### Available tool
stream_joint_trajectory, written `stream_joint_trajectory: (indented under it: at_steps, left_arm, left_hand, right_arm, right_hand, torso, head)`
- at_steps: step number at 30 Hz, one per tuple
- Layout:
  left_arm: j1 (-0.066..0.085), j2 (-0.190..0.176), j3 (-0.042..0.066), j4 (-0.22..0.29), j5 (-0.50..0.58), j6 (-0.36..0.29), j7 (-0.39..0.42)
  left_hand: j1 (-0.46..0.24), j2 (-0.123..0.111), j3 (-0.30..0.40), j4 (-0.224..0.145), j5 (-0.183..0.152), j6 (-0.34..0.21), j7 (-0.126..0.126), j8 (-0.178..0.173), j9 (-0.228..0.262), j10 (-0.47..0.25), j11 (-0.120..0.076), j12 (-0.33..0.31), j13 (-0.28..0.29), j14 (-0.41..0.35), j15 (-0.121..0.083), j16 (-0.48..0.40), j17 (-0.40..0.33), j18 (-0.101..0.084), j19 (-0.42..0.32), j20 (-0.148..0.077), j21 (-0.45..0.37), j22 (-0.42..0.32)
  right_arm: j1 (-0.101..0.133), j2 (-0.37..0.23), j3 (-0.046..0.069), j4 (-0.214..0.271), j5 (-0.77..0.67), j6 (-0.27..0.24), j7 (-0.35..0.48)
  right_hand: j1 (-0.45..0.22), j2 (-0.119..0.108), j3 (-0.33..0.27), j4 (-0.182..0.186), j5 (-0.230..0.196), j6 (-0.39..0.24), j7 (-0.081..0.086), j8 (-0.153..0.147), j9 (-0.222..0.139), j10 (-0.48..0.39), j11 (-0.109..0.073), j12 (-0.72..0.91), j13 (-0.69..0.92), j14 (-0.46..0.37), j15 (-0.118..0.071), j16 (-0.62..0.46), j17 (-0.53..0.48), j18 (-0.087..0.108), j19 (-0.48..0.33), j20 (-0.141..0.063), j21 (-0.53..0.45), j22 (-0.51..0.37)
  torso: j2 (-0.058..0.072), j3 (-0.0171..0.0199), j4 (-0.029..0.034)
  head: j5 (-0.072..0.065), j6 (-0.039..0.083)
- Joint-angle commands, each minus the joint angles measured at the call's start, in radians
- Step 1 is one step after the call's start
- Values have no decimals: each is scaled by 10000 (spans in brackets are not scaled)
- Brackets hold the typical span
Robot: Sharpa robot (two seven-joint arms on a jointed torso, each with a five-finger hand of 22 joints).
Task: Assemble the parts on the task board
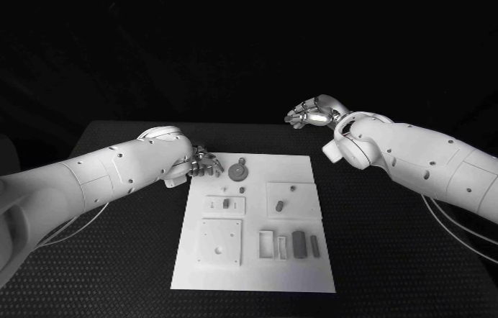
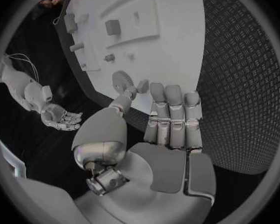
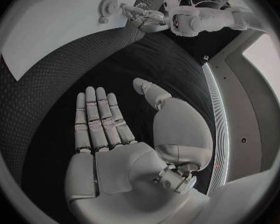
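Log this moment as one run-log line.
left hand: open, at gear on task board | right hand: open, raised off board

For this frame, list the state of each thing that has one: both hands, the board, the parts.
left hand: open, holding nothing, at the board's far left corner beside the gear.
right hand: open, empty, raised beyond the board's far right.
task board: flat on the table.
gear: lying flat on the board.
dark blocks: lying near the board's front.

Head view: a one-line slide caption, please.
Left hand hovers open by the white task board's far corner near a round gear part; right hand raised beyond.
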Motion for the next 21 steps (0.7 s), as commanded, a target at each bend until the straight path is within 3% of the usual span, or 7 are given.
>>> stream_joint_trajectory:
  at_steps: [1, 6, 16, 17, 18, 21]
  left_arm:
    - [-16, 51, -3, -66, 167, 203, 142]
    - [-18, 31, -3, -79, 270, 124, 265]
    - [-22, 19, -3, -53, 302, 27, 442]
    - [-22, 15, -3, -52, 302, 1, 451]
    - [-22, 14, -3, -51, 302, -10, 448]
    - [-23, 4, -3, -37, 302, -24, 435]
  left_hand:
    - [37, 81, 6, -86, 49, -11, -4, 38, -7, 14, 25, 40, 10, -48, -28, 50, 15, -84, 40, -1124, 45, 14]
    - [166, 245, 31, -163, 59, -2, 0, 48, -13, 30, 30, 35, 6, -49, -14, 50, 22, -93, 36, -1117, 33, 35]
    - [950, 991, 200, -627, 92, 47, -2, 98, -19, 121, 28, 56, 16, -3, 0, 89, 57, -117, 77, -1101, 52, 130]
    - [1100, 1014, 285, -663, -103, 76, -14, 116, -15, 146, 21, 60, 16, 15, -2, 96, 61, -111, 96, -1106, 55, 138]
    - [1536, 701, 1019, -248, -833, 154, -45, 163, -1, 206, 8, 47, 3, 60, -12, 98, 59, -109, 187, -1102, 35, 117]
    - [1924, 608, 1539, 22, -837, 292, -72, 270, 41, 310, -35, 40, -10, 137, -6, 111, 63, -125, 258, -1105, 68, 172]
  right_arm:
    - [0, 9, 4, 10, 0, 102, 63]
    - [1, 0, 4, 14, 0, 107, 58]
    - [1, -3, 4, 11, 0, 111, 58]
    - [1, -3, 4, 8, 0, 113, 59]
    - [1, -4, 4, 8, 0, 111, 59]
    - [1, -9, 4, 11, 0, 117, 60]
  right_hand:
    - [18, 23, -42, 17, 51, -74, 215, 50, -17, 33, 2, -44, -10, -63, 28, -56, -17, -130, -50, -4, -52, 17]
    - [18, 23, -42, 18, 51, -74, 214, 51, -18, 34, 2, -46, -10, -63, 28, -56, -17, -130, -50, -4, -54, 19]
    - [20, 18, -43, 18, 51, -77, 215, 51, -20, 34, 2, -50, -10, -65, 28, -58, -17, -130, -51, -4, -57, 23]
    - [21, 18, -43, 18, 51, -77, 215, 51, -20, 35, 2, -50, -10, -65, 28, -58, -17, -130, -51, -4, -58, 24]
    - [21, 18, -43, 18, 51, -77, 215, 51, -21, 35, 2, -51, -10, -65, 28, -58, -17, -130, -51, -3, -58, 24]
    - [21, 18, -43, 19, 51, -78, 215, 51, -22, 35, 2, -52, -10, -66, 28, -59, -17, -129, -51, -3, -59, 26]
  torso:
    - [3, 3, 1]
    - [2, 4, 4]
    - [3, 3, -3]
    - [4, 4, -4]
    - [4, 4, -4]
    - [0, 5, -1]
  head:
    - [-1, -13]
    - [0, -9]
    - [17, -17]
    - [17, -15]
    - [17, -15]
    - [14, -23]
